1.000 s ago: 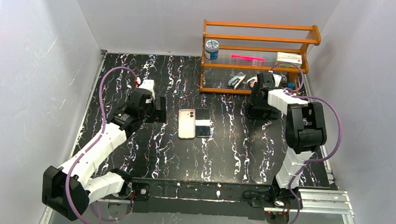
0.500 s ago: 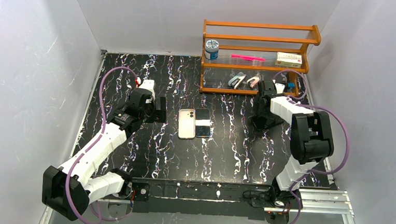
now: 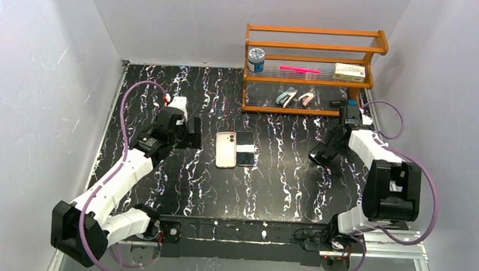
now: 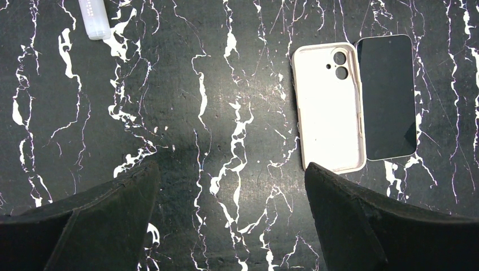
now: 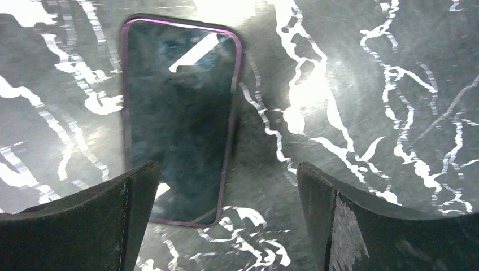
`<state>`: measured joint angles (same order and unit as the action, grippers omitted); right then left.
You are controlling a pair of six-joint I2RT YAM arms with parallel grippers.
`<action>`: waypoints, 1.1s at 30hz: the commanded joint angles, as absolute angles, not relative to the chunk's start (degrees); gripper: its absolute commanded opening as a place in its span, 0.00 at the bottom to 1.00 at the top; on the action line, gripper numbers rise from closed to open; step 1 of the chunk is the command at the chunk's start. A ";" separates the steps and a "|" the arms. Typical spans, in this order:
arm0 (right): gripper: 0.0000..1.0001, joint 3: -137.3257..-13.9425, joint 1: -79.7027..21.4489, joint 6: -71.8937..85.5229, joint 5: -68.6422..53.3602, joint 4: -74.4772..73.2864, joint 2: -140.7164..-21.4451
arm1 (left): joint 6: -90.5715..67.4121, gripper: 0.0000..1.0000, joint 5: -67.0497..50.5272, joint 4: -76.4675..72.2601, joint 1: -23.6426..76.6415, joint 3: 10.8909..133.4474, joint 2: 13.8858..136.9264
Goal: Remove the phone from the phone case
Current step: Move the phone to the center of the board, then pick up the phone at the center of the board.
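Observation:
An empty white phone case (image 3: 226, 150) lies face up mid-table, its camera holes showing (image 4: 329, 108). A bare black phone (image 3: 245, 148) lies flat against the case's right edge (image 4: 387, 97). My left gripper (image 3: 191, 136) hangs open to their left, with only marble between its fingers (image 4: 231, 220). My right gripper (image 3: 321, 155) is open low over the table, right of both. Below it lies a dark phone with a purple rim (image 5: 178, 113), its near end by the left finger of the right gripper (image 5: 226, 220). In the top view I cannot make this phone out.
A wooden rack (image 3: 311, 49) stands at the back right, holding a jar (image 3: 255, 59), a pink stick, a box and two small staplers. A small white tube (image 4: 95, 20) lies left of the case. Grey walls close in on three sides.
The right arm has swung away from the rack, to the right and toward the near edge. The left arm, white case and black phone have not moved.

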<state>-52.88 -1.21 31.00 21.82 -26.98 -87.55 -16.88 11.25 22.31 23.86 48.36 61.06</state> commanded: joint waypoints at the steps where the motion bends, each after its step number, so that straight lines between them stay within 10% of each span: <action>1: 0.99 -52.73 -1.45 34.57 12.85 -23.33 -82.57 | -16.35 0.98 11.17 22.29 24.17 47.64 59.70; 33: 0.99 -69.99 -1.58 37.00 20.23 -35.63 -102.29 | -16.39 0.98 11.14 22.06 24.17 47.53 60.48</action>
